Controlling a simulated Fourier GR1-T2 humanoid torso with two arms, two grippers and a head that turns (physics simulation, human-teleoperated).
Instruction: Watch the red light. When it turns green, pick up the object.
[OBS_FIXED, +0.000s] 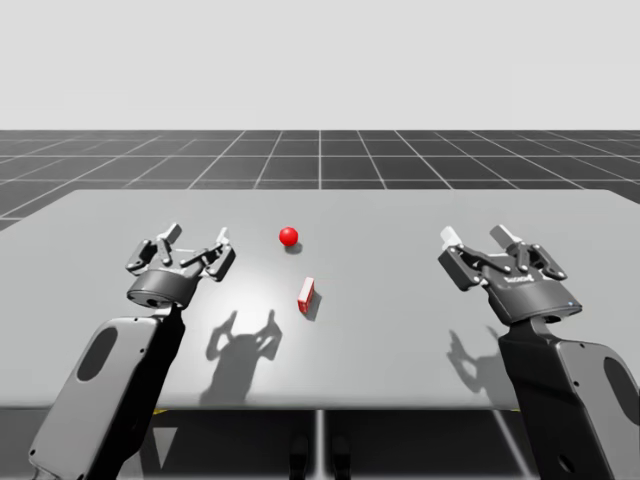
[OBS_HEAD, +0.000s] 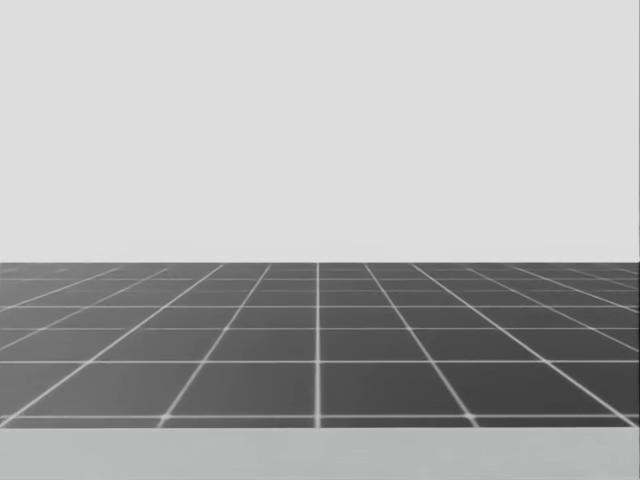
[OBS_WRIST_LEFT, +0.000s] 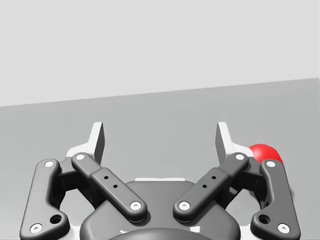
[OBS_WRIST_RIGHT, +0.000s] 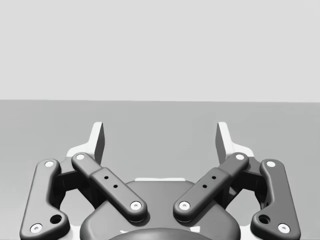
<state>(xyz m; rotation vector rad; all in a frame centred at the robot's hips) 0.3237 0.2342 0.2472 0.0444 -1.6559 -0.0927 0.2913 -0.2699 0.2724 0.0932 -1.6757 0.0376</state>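
Our left gripper (OBS_FIXED: 197, 237) hovers over the table (OBS_FIXED: 400, 215) with fingers spread wide and empty, and our right gripper (OBS_FIXED: 478, 238) does the same well apart on the other side. Between them the red light (OBS_FIXED: 288, 236) glows red, and the red block (OBS_FIXED: 306, 293) sits just nearer to us, closer to the left gripper. Its long axis seems to run away from us, the far end leaning slightly to our right and a pale face turned toward us. From the head we look out past the table at the grid floor (OBS_HEAD: 320, 340). Along the left wrist, the open fingers frame bare table, with the red light just beside one finger. Along the right wrist, wide fingers face plain tabletop. We judge the main risk to be reaching early, while the light is red. A reach from the left might also clip the light, and a grip along the block's length rather than across its thin side might slip.
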